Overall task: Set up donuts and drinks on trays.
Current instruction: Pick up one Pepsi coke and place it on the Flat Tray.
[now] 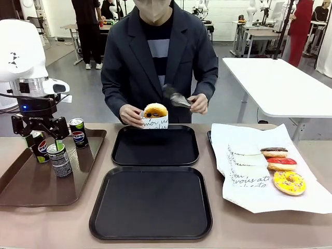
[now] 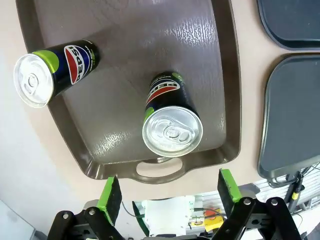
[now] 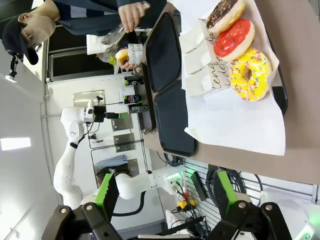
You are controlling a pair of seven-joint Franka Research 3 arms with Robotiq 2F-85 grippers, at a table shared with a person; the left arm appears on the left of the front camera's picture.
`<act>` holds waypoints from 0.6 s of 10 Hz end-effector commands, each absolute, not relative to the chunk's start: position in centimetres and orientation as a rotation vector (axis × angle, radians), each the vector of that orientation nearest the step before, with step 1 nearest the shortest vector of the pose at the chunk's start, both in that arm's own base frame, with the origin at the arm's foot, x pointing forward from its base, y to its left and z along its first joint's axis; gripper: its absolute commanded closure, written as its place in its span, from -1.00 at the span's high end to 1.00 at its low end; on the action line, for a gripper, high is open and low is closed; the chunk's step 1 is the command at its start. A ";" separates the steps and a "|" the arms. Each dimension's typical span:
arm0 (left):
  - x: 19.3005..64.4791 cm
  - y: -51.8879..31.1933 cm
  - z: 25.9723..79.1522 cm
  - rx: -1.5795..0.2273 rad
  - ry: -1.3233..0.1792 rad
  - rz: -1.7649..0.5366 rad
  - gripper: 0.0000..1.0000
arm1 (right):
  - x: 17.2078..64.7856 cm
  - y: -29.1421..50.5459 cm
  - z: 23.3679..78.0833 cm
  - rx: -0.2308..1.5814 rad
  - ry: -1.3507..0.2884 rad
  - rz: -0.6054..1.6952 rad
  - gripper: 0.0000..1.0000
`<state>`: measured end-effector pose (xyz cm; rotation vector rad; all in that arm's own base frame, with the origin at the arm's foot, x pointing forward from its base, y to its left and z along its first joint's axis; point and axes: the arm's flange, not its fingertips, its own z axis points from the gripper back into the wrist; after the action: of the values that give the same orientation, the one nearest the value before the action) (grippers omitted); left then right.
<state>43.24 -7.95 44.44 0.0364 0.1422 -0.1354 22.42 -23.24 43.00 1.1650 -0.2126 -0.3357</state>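
Note:
Three drink cans (image 1: 78,132) (image 1: 59,158) (image 1: 35,146) stand on a brown tray (image 1: 31,187) at the left. My left gripper (image 1: 41,132) hangs open above them. In its wrist view the left gripper (image 2: 169,192) has one can (image 2: 172,125) ahead between its fingers, clear of them, and another can (image 2: 55,70) off to the side. Two black trays (image 1: 154,148) (image 1: 150,205) lie in the middle. The person holds a sleeved glazed donut (image 1: 155,115) at the far tray's back edge. My right gripper (image 3: 166,195) is open and holds nothing. It is off to the side of the chocolate (image 3: 226,14), red (image 3: 235,39) and yellow donuts (image 3: 252,74).
The person's other hand holds metal tongs (image 1: 178,98). White paper (image 1: 249,199) at the right carries the three loose donuts (image 1: 289,182) and several printed paper sleeves (image 1: 244,168). The brown tray's handle rim (image 2: 160,170) faces my left gripper.

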 end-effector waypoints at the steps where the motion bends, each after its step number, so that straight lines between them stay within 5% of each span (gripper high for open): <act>1: 43.2 -8.0 44.3 0.036 0.137 -0.136 1.00 | 22.5 -23.1 43.0 1.190 -0.239 -0.330 1.00; 6: 42.9 -10.0 41.3 0.083 -0.011 -0.129 1.00 | 22.5 -23.1 43.0 1.190 -0.239 -0.330 1.00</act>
<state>43.27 -9.87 41.79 0.0365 0.0274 -0.1655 22.42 -23.24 43.00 1.1650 -0.2125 -0.3357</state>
